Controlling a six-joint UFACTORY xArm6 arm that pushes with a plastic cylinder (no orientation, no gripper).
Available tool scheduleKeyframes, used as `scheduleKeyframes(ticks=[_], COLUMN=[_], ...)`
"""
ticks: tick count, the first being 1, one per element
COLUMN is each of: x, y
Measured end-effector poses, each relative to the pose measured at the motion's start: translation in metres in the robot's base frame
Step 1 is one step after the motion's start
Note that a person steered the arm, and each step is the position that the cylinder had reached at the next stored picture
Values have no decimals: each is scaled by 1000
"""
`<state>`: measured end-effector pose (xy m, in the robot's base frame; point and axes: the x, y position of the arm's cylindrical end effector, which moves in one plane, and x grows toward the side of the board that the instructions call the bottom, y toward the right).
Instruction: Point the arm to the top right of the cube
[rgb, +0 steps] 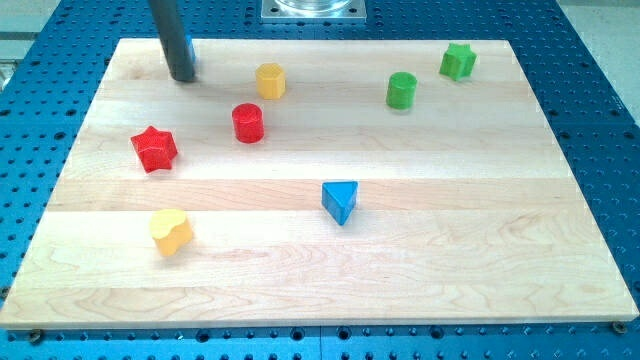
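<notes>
1. Wooden board (450, 250) on a blue perforated bench. Seven blocks in plain sight, plus one mostly hidden.
2. My tip (182, 76) planted at the far-left corner of the board, with the dark rod rising straight out of the top of the view.
3. No hand to open or close here: only a bare rod, gripping nothing and good only for pushing or pointing.
4. Thin sliver of a blue block (191, 58) showing along the rod's right edge, the rest hidden behind the rod. Shape not readable. Judged to be the cube named in the task, since no other block looks like one.
5. Tip touching or just beside that blue block, towards its left and near side. Exact contact impossible to tell.
6. Target spot judged to be just off the block's far-right corner, so probably a short hop around it rather than through it, to avoid nudging it.
7. Other blocks:
   - yellow hexagonal block to the right of the tip
   - red cylinder (248, 123) nearer than that
   - red star (154, 149) on the left
   - yellow heart (171, 231) near-left
   - blue triangle (340, 201) in the centre
   - green cylinder (401, 90) and green star (458, 61) far-right, well apart from the work
</notes>
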<state>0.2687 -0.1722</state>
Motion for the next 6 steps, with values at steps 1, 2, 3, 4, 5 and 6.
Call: scheduleKeyframes(ticks=[1, 2, 3, 4, 5, 6], x=[-39, -70, -70, -70, -68, -64], y=[54, 35, 9, 3, 3, 3])
